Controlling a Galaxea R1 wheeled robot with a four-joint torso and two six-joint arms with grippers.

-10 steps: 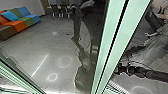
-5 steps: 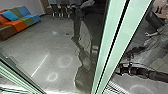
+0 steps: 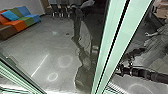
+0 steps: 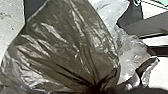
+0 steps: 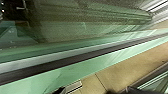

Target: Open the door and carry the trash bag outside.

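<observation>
1. The left gripper [image 4: 98,90] is clenched on the trash bag [image 4: 67,47], at the place where the dark, shiny plastic comes together in folds.
2. Just beside this bag there is a clear, crumpled plastic sheet [image 4: 132,56].
3. The right gripper [image 3: 120,70] is at the end of the black right arm [image 3: 147,74], near the pale green edge of the glass door [image 3: 110,47]. I cannot tell if it is released or clenched.
4. In the right wrist view, a dark strip [image 5: 82,57] runs along the green glass.
5. Farther, on the grey floor [image 3: 37,50], there are bright rings and one bright line.
6. At the far side stands a sofa [image 3: 21,22] in orange, green and blue, with a blue cushion [image 3: 10,15] on it. Dark chairs [image 3: 58,11] are well apart from it.
</observation>
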